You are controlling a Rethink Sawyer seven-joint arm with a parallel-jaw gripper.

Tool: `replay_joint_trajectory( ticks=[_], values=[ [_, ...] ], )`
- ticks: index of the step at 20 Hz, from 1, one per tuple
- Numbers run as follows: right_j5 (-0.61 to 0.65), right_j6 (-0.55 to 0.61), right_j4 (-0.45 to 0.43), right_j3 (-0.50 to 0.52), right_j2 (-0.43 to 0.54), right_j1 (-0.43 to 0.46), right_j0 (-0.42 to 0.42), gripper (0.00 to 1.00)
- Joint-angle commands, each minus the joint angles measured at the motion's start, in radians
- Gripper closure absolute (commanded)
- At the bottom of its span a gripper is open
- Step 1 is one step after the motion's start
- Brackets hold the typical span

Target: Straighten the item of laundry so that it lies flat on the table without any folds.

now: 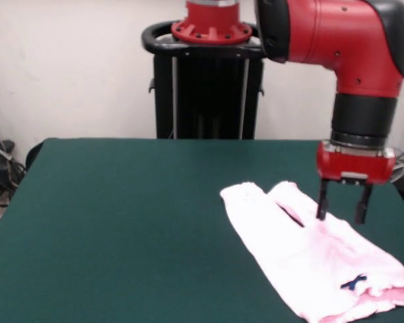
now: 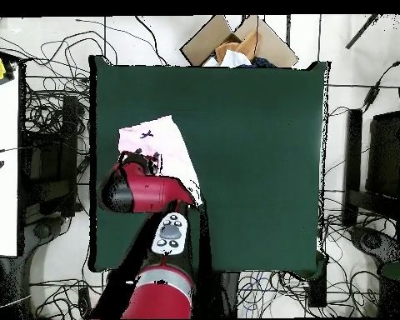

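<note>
The pale pink pants (image 1: 310,259) lie on the dark green table (image 1: 121,222) at the front right, the two legs toward the robot and the waistband with a tiny dark bow (image 1: 353,282) toward the camera. The waistband edge looks rumpled and folded. My gripper (image 1: 343,215) is open, its fingers pointing down just above the pants' far right edge, by the crotch. In the overhead view the pants (image 2: 157,137) lie near the table's left edge and the arm covers their lower part; the gripper (image 2: 137,160) shows only partly.
The black pedestal (image 1: 209,87) stands behind the table's far edge. An open cardboard box (image 2: 232,46) sits beyond the far side of the table in the overhead view. Cables lie on the floor all round (image 2: 37,108).
</note>
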Motion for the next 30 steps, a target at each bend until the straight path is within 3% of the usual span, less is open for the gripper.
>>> replay_joint_trajectory(
  ticks=[1, 10, 15, 22, 30],
  values=[
    [0.083, 0.037, -0.129, 0.142, -0.042, -0.014, -0.06, 0.0],
    [0.107, 0.012, -0.278, 0.262, 0.121, -0.023, -0.195, 0.0],
    [0.05, 0.04, -0.336, 0.303, 0.212, 0.007, -0.251, 0.0],
    [0.038, 0.051, -0.38, 0.266, 0.246, 0.061, -0.265, 0.0],
    [0.09, 0.088, -0.351, 0.315, 0.29, -0.004, -0.27, 0.0]
  ],
)
